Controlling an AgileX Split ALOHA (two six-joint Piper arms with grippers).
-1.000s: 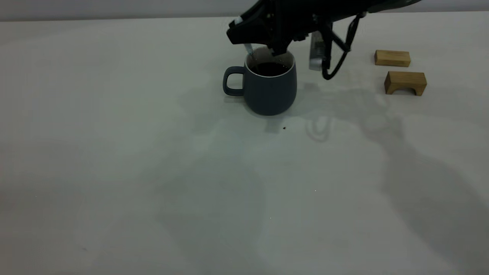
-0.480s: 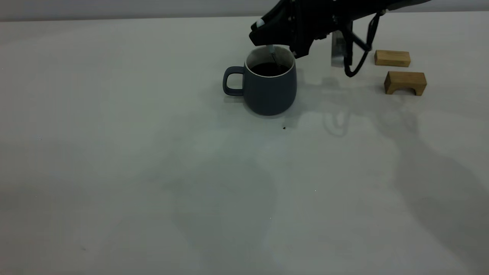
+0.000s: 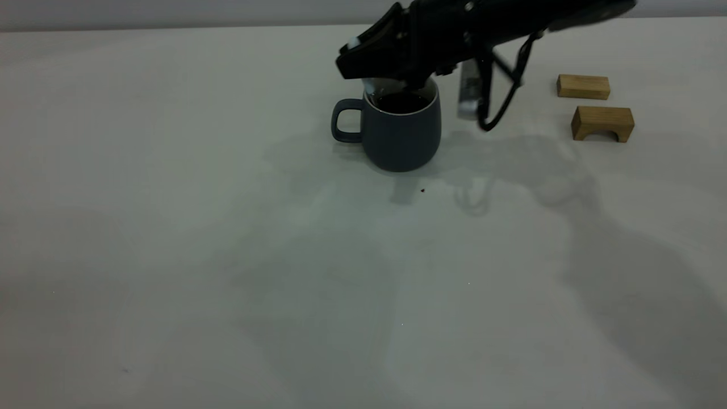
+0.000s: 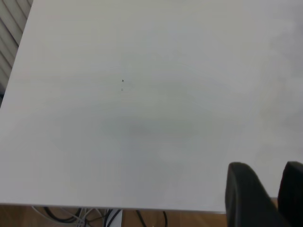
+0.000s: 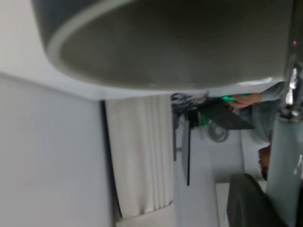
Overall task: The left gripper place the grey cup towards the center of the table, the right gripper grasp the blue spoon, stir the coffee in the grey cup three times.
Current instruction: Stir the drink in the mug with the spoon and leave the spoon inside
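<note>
Right tool (image 3: 363, 71): I have it clenched on the blue spoon (image 3: 369, 86), just above the cup's far-left rim.
Spoon: thin, stiff, light, smooth; I grip the pale handle, bowl dipping inside.
Grey cup (image 3: 397, 133): far centre of the worktop (image 3: 227, 255), upright, heavy with coffee (image 3: 402, 102); likely spills if nudged.
Left tool (image 4: 262, 194): parked over bare worktop, fingers slightly parted, holding nothing.
</note>
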